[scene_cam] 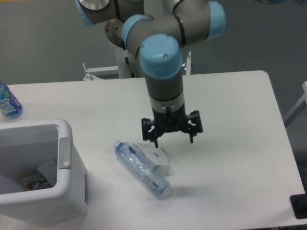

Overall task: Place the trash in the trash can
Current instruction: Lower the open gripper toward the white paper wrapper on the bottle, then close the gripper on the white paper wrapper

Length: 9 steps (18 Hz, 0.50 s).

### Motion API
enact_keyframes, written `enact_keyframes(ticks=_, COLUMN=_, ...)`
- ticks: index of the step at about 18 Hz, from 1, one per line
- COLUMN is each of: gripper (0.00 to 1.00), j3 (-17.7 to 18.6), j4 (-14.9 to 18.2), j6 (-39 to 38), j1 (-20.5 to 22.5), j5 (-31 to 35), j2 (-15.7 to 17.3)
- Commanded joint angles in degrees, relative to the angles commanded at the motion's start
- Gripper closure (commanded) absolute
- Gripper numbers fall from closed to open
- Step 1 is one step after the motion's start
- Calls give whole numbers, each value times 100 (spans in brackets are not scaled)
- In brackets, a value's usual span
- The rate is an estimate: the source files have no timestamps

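Observation:
A clear dented plastic bottle lies on its side on the white table, running diagonally from upper left to lower right. A small white creased paper carton rests against its far side. My gripper hangs open, fingers pointing down, high above and slightly right of the carton, with nothing between its fingers. The white trash can stands at the front left corner of the table, with some scraps showing inside it.
A blue bottle with a blue-and-white label stands at the table's far left edge. The arm's base rises behind the table's back edge. A dark object sits at the front right corner.

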<state>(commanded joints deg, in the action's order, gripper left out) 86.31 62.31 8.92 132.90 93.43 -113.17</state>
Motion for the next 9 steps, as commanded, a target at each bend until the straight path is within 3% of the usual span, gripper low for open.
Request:
enact_keyframes(ticks=6, gripper=0, j3=149, j4=-201, j6=-338, j1=-80, j5=9, j2=-520)
enact_keyframes(ticks=9, gripper=0, j3=351, j4=-264, j6=-339, j1=-132, j5=62, j2=-539)
